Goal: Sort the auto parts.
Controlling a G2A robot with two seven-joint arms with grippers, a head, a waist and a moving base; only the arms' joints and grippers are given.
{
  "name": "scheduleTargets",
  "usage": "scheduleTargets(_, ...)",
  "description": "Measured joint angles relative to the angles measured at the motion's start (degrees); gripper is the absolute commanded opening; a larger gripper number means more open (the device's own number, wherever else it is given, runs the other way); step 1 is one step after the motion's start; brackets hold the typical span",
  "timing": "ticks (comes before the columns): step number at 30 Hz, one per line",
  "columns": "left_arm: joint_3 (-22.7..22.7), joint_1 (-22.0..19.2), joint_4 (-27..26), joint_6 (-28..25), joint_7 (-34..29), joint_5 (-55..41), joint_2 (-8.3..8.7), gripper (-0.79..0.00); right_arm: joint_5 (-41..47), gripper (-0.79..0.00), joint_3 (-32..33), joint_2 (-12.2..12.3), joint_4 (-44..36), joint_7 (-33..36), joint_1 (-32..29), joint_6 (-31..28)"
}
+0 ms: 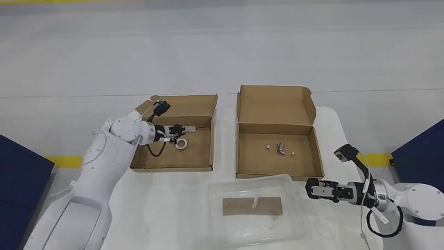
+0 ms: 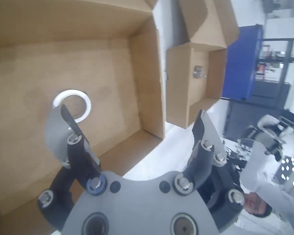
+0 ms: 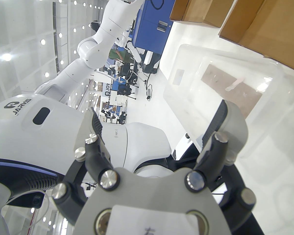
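Left gripper (image 2: 132,111), jaws spread wide, is hovering in the left cardboard box (image 1: 198,156) with one finger above the white ring (image 2: 72,105) lying on its floor. If you close from there, you are shutting on air above the ring instead of catching it. Right cardboard box (image 1: 277,167) is holding a few small metal parts (image 1: 279,147), the near clear bin (image 1: 250,179) is holding a brown card (image 1: 252,206), and the right gripper (image 3: 159,110), jaws also apart, is hanging just right of it.

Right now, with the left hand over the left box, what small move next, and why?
Probably raise the left hand straight out of the left box: it is open and empty, and the white ring lies flat on the box floor, so that part looks sorted.
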Motion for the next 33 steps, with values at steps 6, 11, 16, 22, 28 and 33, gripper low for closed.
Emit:
scheduleTargets(6, -8.9, 9.5, -13.8, -0.5, -11.3, -11.1, 4.6, 0.0, 0.0, 0.0, 0.0, 0.0, 0.0, 0.0, 0.0, 0.0)
scheduleTargets(11, -16.0, 20.5, -30.8, 4.9, -15.9, -15.3, 7.82, 0.0, 0.0, 0.0, 0.0, 0.0, 0.0, 0.0, 0.0, 0.0)
scheduleTargets(16, -21.4, 31.5, -47.1, 10.4, -16.8, -17.7, 9.76, 0.0, 0.0, 0.0, 0.0, 0.0, 0.0, 0.0, 0.0, 0.0)
scheduleTargets(22, -24.1, 38.4, -57.0, 12.4, -17.9, -18.7, 10.95, 0.0, 0.0, 0.0, 0.0, 0.0, 0.0, 0.0, 0.0, 0.0)
scheduleTargets(28, -26.2, 42.0, -62.6, 12.1, -17.9, -19.4, 11.72, 0.0, 0.0, 0.0, 0.0, 0.0, 0.0, 0.0, 0.0, 0.0)
scheduleTargets(33, -26.1, 42.0, -62.5, 12.1, -17.9, -19.4, 11.71, 0.0, 0.0, 0.0, 0.0, 0.0, 0.0, 0.0, 0.0, 0.0)
